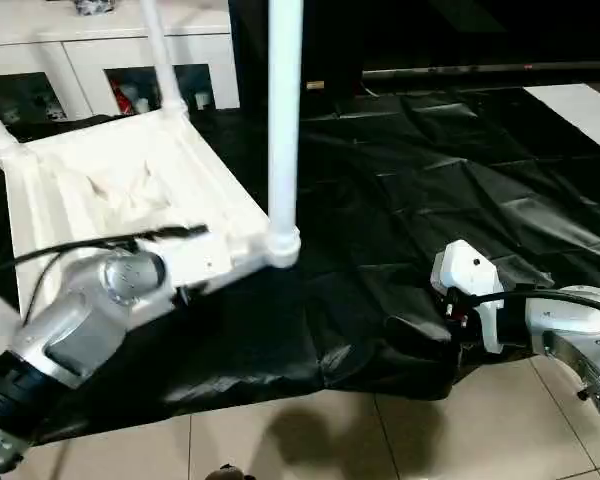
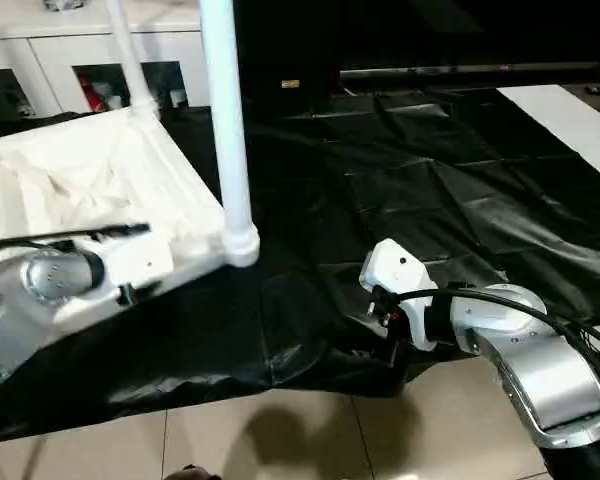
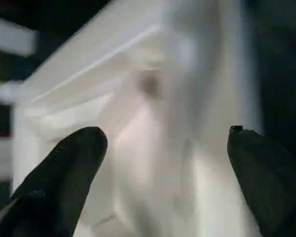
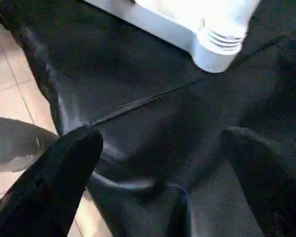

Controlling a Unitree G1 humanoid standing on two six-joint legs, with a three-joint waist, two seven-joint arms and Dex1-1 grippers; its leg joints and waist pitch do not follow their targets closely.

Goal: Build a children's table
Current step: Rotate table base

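Nearest, right tool (image 4: pixel 160 148) hovers spread over black sheet (image 1: pixel 460 180) at its near edge on tiled floor (image 1: pixel 310 435). Left tool (image 3: pixel 163 143), spread, faces the underside of the children's table (image 1: pixel 110 190), inverted on the sheet's left, legs upright. White cabinet (image 1: pixel 100 45) stands beyond.

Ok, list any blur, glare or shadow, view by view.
Left wrist view: the table is badly out of focus behind the dark fingers. Right wrist view: sharper, with sheen on the black sheet. Eye views: glare along the sheet's folds, and a soft shadow on the floor tiles.
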